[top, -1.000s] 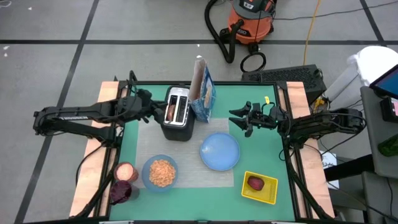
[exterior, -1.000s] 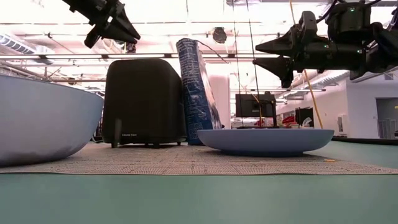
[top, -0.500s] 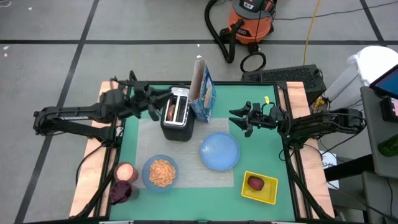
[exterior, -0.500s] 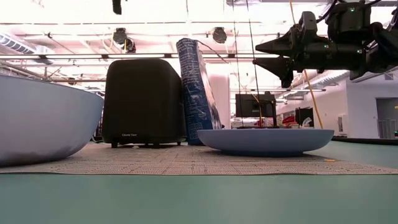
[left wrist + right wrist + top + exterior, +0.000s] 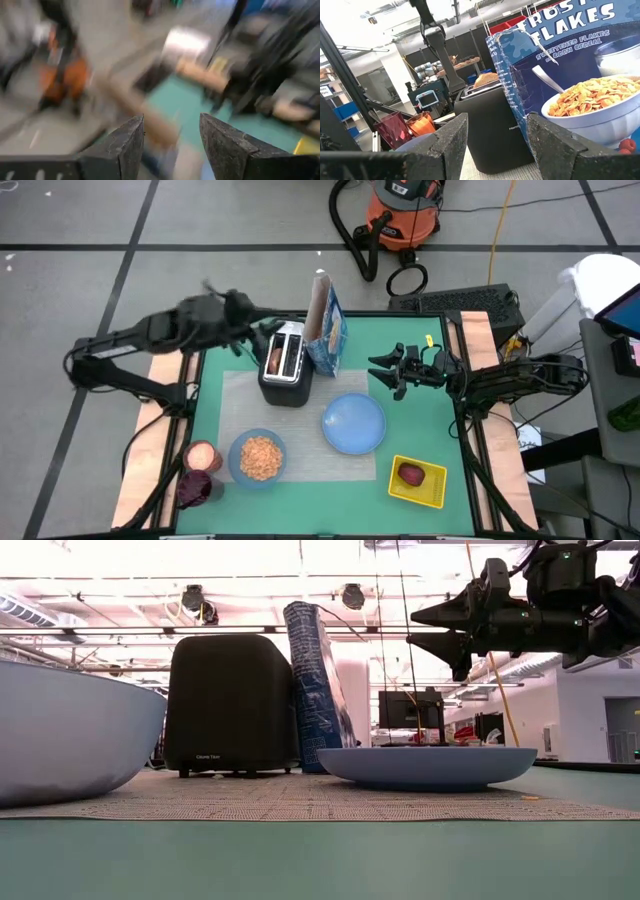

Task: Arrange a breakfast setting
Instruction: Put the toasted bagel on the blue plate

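I judge the next item to handle is the bagel (image 5: 275, 356), standing upright in a slot of the toaster (image 5: 287, 363) at upper centre of the high view, just left of the cereal box (image 5: 327, 332). It should be light, stiff-crusted and crumbly, so I would pinch the exposed top edge across its thickness with modest force. The left gripper (image 5: 171, 146) sits above and left of the toaster; I see its fingers spread apart with nothing between them. The right gripper (image 5: 384, 373) hangs right of the box, also open and empty. The plate (image 5: 353, 423) waits on the mat (image 5: 235, 400) at centre; the bowl (image 5: 258, 457) of cereal lies lower left.
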`<act>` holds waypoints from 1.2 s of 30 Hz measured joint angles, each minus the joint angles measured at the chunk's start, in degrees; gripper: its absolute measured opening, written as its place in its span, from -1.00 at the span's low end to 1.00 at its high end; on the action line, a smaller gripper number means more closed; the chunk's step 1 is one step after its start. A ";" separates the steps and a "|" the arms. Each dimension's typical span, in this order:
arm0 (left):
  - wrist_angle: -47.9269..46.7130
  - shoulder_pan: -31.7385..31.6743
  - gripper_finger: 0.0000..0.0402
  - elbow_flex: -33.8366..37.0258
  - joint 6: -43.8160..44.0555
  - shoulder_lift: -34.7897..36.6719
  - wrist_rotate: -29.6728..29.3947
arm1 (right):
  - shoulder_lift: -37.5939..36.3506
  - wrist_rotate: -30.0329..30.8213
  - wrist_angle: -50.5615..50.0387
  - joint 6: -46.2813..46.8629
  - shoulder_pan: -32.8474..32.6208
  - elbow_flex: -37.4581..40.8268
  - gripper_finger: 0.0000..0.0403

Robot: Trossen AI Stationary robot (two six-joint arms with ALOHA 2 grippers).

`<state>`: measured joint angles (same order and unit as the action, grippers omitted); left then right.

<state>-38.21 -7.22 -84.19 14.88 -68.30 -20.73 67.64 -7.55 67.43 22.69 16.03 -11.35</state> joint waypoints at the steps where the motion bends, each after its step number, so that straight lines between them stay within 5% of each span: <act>1: -6.65 -0.46 -0.03 -3.07 2.94 -2.16 -0.13 | 0.00 0.00 -0.01 0.00 0.00 0.00 -0.05; 5: -27.41 -2.71 -0.03 -10.51 12.54 -9.96 -0.06 | 0.00 0.00 -0.01 0.01 0.00 0.00 -0.05; 10: -38.08 -5.20 -0.03 -12.04 17.30 -16.27 4.48 | 0.00 0.00 -0.01 0.01 -0.01 0.00 -0.05; 16: -37.74 -6.28 -0.03 -12.01 19.83 -21.06 10.52 | 0.00 0.00 -0.01 0.01 0.00 0.00 -0.05; 36: -41.94 -6.10 -0.03 -11.90 23.36 -26.29 10.64 | 0.00 -0.02 -0.03 0.01 0.00 0.00 -0.05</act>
<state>-80.15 -13.32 -96.09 38.24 -94.59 -10.09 67.64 -7.57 67.40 22.70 16.03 -11.35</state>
